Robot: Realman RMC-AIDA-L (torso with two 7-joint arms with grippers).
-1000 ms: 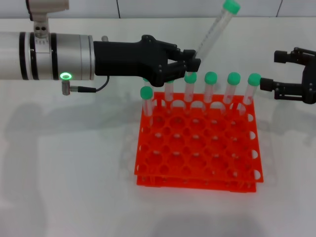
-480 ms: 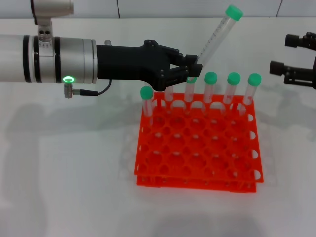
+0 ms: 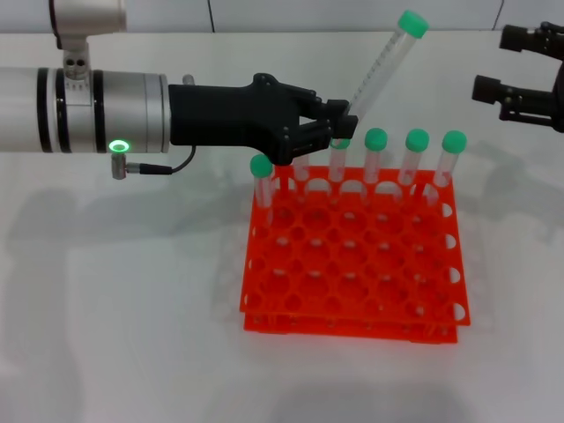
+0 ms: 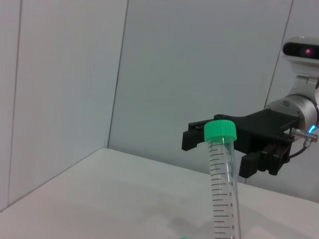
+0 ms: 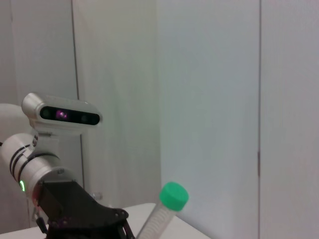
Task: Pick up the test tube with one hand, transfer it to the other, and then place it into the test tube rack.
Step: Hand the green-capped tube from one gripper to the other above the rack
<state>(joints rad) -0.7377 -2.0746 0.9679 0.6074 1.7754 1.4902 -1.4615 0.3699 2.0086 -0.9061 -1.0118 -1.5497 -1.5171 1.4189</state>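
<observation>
Head view: the left gripper (image 3: 339, 123) holds the test tube (image 3: 381, 62) by its lower end, tilted above the test tube rack (image 3: 352, 264). The right gripper (image 3: 520, 75) waits apart, jaws wide. Pickup done; handover and placement remain.

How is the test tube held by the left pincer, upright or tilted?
Tilted. The test tube leans with its green cap up toward the right pincer, its lower end clamped in the left pincer.

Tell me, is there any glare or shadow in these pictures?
Head view: soft grey shadows on the white table left of the orange rack, no harsh glare. Left wrist view: the tube looks sharp. Right wrist view: plain evenly lit wall.
</observation>
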